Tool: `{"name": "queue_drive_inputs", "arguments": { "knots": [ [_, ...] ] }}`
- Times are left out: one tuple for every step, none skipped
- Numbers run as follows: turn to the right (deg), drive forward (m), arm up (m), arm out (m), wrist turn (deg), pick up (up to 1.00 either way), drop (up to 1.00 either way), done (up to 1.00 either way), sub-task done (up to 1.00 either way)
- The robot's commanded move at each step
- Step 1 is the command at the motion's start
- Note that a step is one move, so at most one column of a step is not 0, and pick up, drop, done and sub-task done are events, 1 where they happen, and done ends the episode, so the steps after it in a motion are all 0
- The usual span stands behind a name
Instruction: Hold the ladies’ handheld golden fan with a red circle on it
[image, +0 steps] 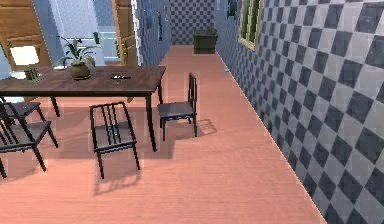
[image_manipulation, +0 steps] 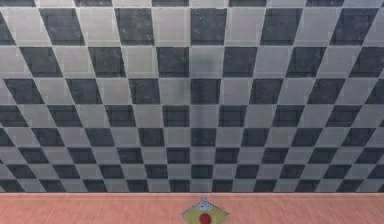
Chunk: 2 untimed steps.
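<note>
Standing parallel to the checkered wall (image_manipulation: 190, 90) on the right, near it, facing the room's far end.

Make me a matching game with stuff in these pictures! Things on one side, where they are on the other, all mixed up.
Things:
1. potted plant
2. chair with the grey seat
3. dark cabinet
4. golden fan with a red circle

Places:
A. standing at the short end of the table
B. at the foot of the checkered wall
C. on top of the table
D. farthest away in the forward view

Right pairs: 1-C, 2-A, 3-D, 4-B.
</note>
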Motion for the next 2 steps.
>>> {"name": "queue_drive_inputs", "arguments": {
  "knots": [
    [0.0,0.0,0.08,0.0,0.0,0.0,0.0,0.0,0.0],
    [0.0,0.0,0.0,0.44,0.0,0.0,0.0,0.0,0.0]
  ]
}}
